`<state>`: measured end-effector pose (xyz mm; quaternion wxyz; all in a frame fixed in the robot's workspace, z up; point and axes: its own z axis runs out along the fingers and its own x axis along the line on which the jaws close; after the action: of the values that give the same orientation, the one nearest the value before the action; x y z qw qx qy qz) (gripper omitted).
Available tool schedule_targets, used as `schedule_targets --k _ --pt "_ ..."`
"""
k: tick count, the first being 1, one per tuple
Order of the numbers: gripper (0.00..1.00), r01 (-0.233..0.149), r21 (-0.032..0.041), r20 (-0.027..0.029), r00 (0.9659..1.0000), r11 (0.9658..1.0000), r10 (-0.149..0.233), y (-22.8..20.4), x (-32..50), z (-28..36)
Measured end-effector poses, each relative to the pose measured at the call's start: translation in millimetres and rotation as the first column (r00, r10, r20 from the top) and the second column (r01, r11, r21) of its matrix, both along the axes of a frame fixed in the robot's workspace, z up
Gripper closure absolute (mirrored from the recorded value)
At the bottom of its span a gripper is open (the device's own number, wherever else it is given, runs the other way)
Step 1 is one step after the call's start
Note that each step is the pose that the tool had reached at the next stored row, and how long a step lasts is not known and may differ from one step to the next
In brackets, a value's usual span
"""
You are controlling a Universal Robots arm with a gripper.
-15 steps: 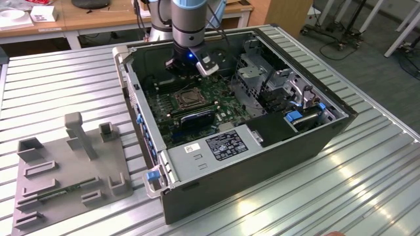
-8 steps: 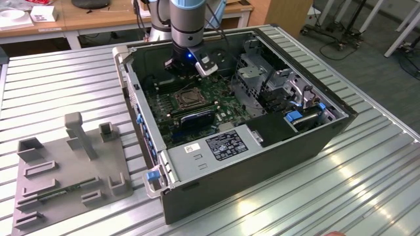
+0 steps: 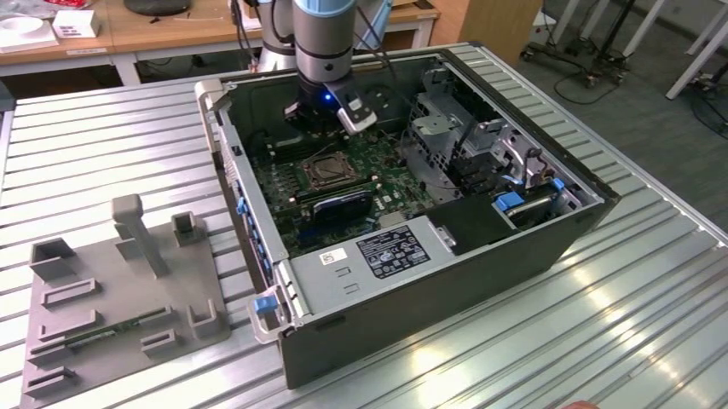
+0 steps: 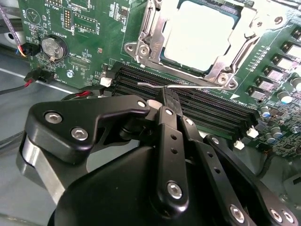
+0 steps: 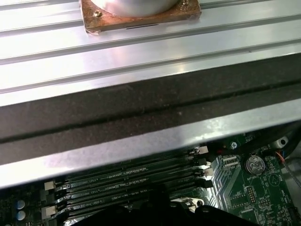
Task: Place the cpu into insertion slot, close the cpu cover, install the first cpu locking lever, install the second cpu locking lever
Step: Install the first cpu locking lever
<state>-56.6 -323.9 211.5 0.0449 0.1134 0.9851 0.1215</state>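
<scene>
exterior view: high over case point(image 3: 455, 290) | second wrist view: close on motherboard point(image 4: 84, 28) point(image 5: 254, 193)

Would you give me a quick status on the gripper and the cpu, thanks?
Gripper low inside the case, tip at the thin locking lever. Cpu seated, cpu cover down over it. No obstruction seen.

Arm point(image 3: 324, 34): grey-blue cylinder, black cables point(image 3: 245, 30) alongside.
Wrist point(image 3: 319, 81): black collar, lit blue light point(image 3: 326, 96), grey-white camera box point(image 3: 356, 115).
Gripper point(image 4: 165, 100): matte black links point(image 4: 168, 146), silver socket screws point(image 4: 174, 189), polished steel band point(image 4: 30, 157) at base.
</scene>
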Motion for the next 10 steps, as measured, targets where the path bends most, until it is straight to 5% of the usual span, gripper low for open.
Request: schedule_targets --k 10 --pt "0.89 0.000 0.0000 0.0000 1.0000 1.0000 0.000 -2.9 0.0 -4.2"
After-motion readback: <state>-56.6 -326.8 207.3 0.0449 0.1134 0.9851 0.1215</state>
